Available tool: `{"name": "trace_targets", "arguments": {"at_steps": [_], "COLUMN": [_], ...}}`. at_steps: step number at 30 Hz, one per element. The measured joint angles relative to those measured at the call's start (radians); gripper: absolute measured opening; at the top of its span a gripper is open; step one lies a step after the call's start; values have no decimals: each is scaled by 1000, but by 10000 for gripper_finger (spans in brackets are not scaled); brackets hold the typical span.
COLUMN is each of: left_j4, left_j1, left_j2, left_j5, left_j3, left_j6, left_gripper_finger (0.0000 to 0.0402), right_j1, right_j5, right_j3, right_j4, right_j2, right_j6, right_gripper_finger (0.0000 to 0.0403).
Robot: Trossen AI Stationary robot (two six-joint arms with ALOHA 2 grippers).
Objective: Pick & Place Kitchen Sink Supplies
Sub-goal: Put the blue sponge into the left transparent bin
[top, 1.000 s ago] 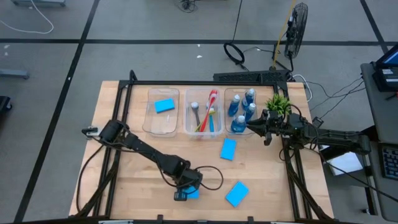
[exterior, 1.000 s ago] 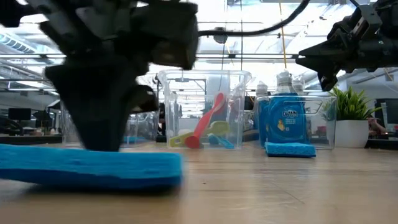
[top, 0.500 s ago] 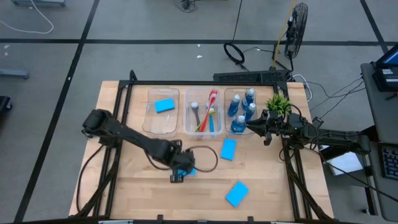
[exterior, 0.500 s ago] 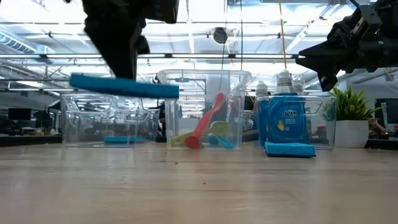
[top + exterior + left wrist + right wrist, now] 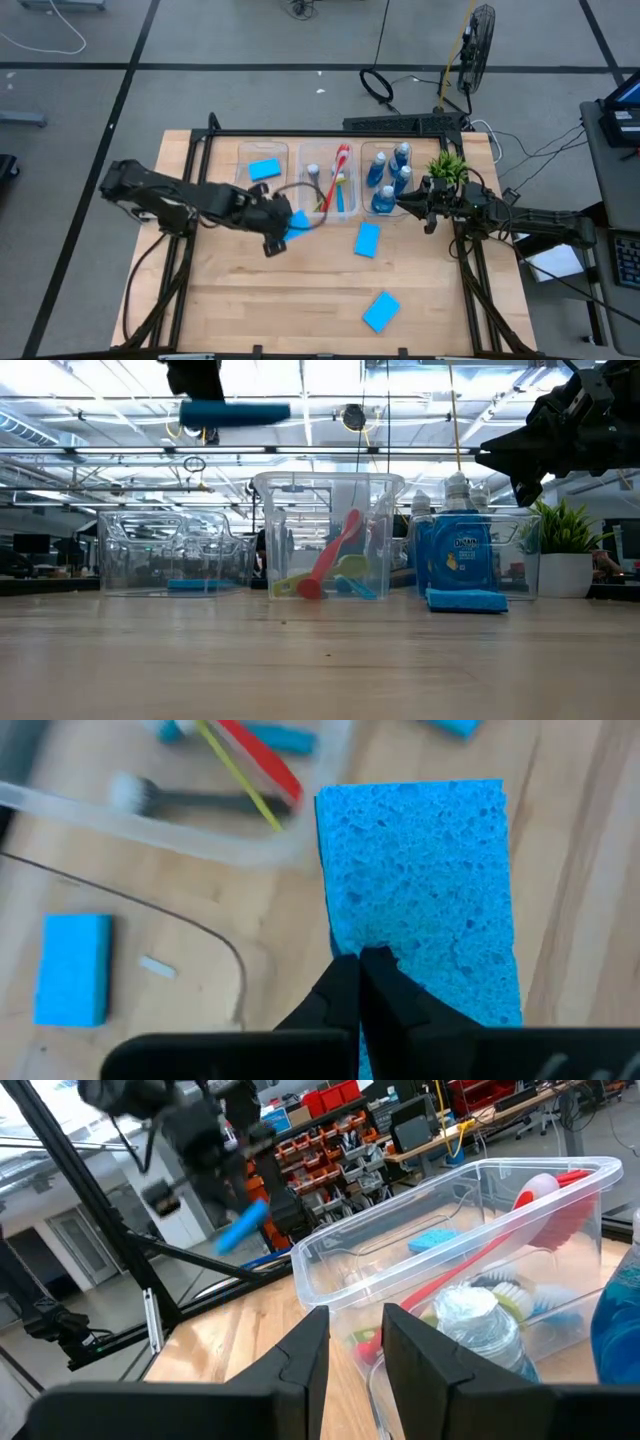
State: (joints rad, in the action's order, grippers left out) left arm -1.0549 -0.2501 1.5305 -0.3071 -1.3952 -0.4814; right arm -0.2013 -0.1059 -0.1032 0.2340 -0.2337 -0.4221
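Pale wood tabletop [image 5: 250,300] on grey workshop floor. 3 clear plastic bins in a row at 12 o'clock: left bin [image 5: 262,178] w/ one flat blue sponge [image 5: 264,169]; middle bin [image 5: 326,182] w/ slim long-handled brushes [image 5: 335,180]; right bin [image 5: 388,176] w/ small blue grey-capped bottles [image 5: 392,170].

Left gripper [image 5: 280,232] near centre, raised, jaws clenched on flat blue rectangular sponge [image 5: 420,900].

Right gripper [image 5: 405,203] at 3 o'clock by right bin, jaws parted, nothing held.

2 loose blue sponges: one just right of centre [image 5: 367,239], one at 5 o'clock [image 5: 381,311].

In the low view the left arm [image 5: 195,375] above the bins [image 5: 325,535] is cut off by the top edge; the brushes [image 5: 215,765] are blurred in the left wrist view.
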Motion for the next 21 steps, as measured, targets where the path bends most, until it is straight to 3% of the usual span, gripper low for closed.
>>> {"name": "trace_targets", "arguments": {"at_steps": [5, 11, 15, 21], "left_j4": [45, 248, 414, 620], "left_j1": [19, 21, 20, 19], "left_j2": [-111, -251, -331, -400], "left_j5": [-67, -105, -98, 0], "left_j3": [0, -1, -2, -2], "left_j6": [1, 95, 185, 299], "left_gripper_finger": [0, 0, 0, 0], "right_j1": [0, 0, 0, 0], "right_j5": [0, 0, 0, 0], "right_j3": [0, 0, 0, 0], "right_j4": [-1, 0, 0, -1], "right_j2": [0, 0, 0, 0], "right_j6": [0, 0, 0, 0], "right_gripper_finger": [86, 86, 86, 86]}}
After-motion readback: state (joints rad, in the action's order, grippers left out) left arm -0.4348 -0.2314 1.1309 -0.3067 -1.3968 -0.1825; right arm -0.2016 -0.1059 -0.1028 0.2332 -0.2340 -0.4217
